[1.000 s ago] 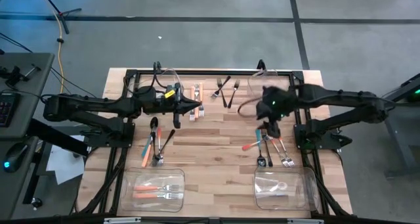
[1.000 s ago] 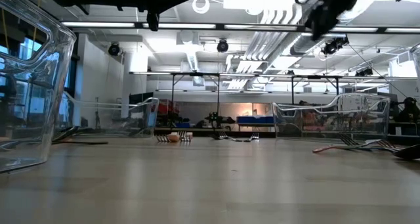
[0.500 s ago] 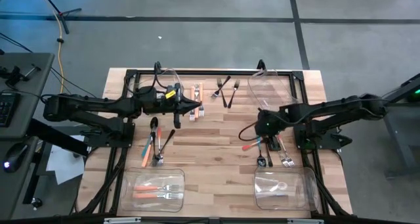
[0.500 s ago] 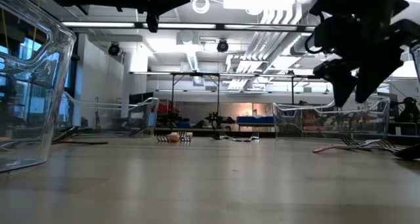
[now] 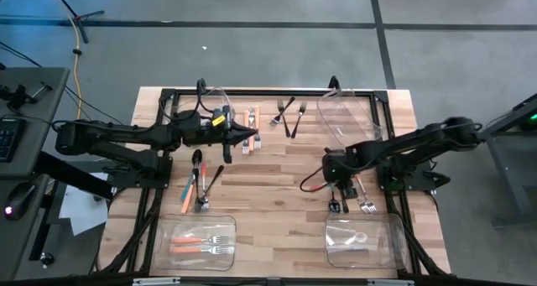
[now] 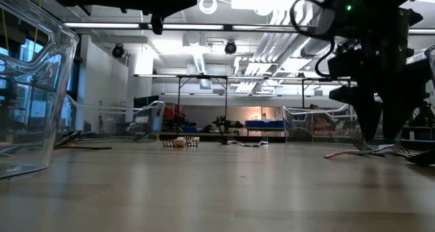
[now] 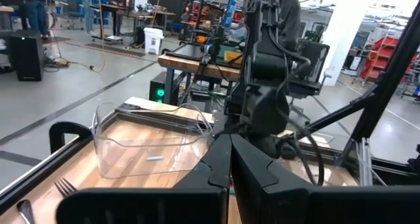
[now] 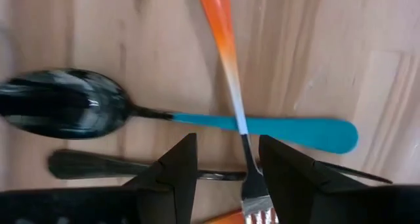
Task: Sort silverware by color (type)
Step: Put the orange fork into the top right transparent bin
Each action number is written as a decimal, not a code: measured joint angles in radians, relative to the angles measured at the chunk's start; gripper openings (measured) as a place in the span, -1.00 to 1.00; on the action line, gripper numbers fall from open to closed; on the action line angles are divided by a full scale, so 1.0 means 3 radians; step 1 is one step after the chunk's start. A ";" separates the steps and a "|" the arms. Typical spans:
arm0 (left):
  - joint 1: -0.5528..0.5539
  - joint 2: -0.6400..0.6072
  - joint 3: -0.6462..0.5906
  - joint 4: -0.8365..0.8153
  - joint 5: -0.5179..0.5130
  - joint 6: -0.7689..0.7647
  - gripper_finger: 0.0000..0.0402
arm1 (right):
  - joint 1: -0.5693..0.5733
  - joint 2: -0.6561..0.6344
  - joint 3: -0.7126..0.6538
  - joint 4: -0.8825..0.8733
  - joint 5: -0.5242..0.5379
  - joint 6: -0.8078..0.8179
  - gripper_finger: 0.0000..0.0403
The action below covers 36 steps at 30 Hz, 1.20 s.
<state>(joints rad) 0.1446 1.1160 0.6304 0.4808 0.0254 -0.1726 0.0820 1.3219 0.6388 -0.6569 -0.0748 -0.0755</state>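
Observation:
My right gripper is open and low over the right pile of silverware. In the right wrist view its fingers stand on either side of the thin neck of an orange-handled fork. That fork lies across a teal-handled spoon with a dark bowl, and a dark utensil lies beside them. My left gripper is shut, level above the table by the orange forks, with nothing showing between its fingers.
A left pile holds a dark spoon with teal and orange pieces. Dark forks lie at the far middle. Clear bins stand at near left with orange forks inside, near right and far right. Bare wood lies in the table's middle.
My right gripper has come from beside the far right bin toward the near edge and gone down, until its open fingers stand just over the right pile. The left arm has kept still, and no silverware has moved.

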 joint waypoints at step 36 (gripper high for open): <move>0.0000 0.0000 -0.0001 -0.0045 -0.0037 0.0066 -1.00 | -0.0002 0.0371 0.0004 0.0043 0.0061 0.0106 -0.98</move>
<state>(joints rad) 0.1446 1.1160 0.6302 0.4675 0.0143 -0.1528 0.0814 1.4333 0.6400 -0.6440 -0.0564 -0.0436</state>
